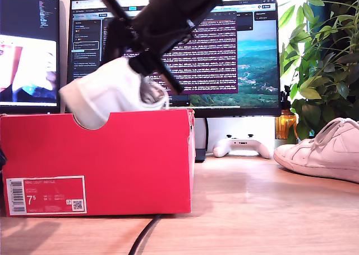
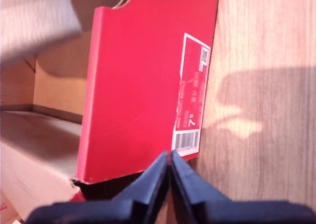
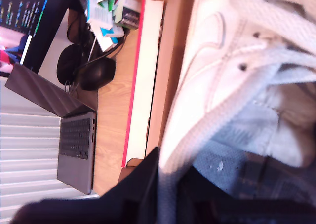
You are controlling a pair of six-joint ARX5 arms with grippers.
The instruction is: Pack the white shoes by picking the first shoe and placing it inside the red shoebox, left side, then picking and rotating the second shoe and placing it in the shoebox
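The shoe (image 1: pixel 109 92) I carry hangs over the red box (image 1: pixel 112 165), its lower edge dipping into the notch in the box's front wall (the arm above it is blurred). My second gripper (image 3: pixel 168 182) is clamped on the shoe's collar beside the laces. My first gripper (image 2: pixel 169 184) has its jaws pressed together on nothing, just outside the box's labelled wall. The other shoe (image 1: pixel 322 148) lies on the table (image 1: pixel 252 204), well apart from the box, near a white controller (image 1: pixel 242 145).
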